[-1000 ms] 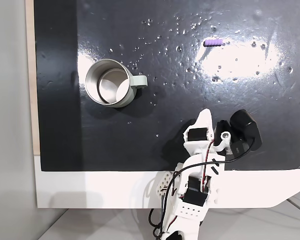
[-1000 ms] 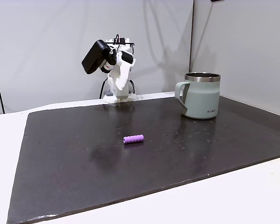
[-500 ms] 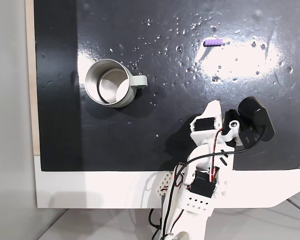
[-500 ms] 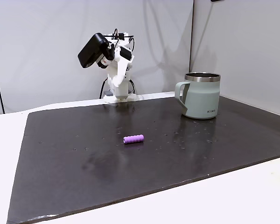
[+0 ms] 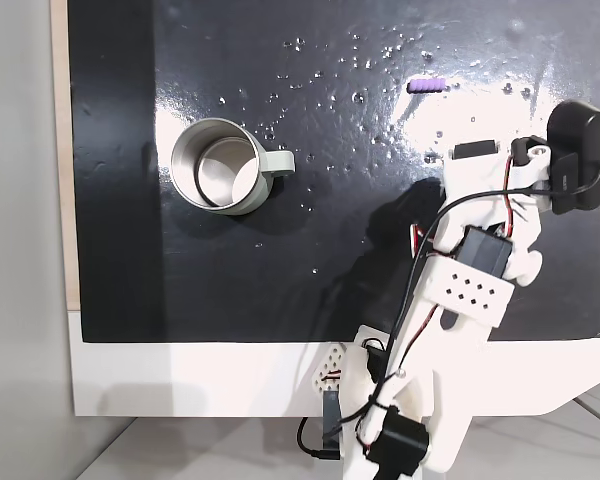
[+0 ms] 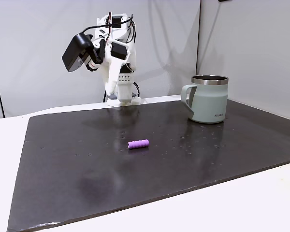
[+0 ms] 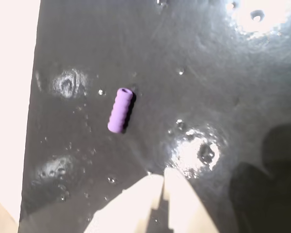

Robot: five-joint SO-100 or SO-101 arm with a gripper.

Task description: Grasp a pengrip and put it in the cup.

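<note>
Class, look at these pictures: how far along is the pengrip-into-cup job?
Done: nothing yet; the pengrip lies on the dark mat, apart from the cup. In hand: the gripper, fingertips together, hangs above the mat short of the pengrip. Left: open, grasp, carry, drop in.

Small dark print on cup point(image 6: 210, 98), illegible.

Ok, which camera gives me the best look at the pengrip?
The wrist view: the pengrip is large there, its ribs and open end clear. In both fixed views it is a small purple piece on the mat.
</note>
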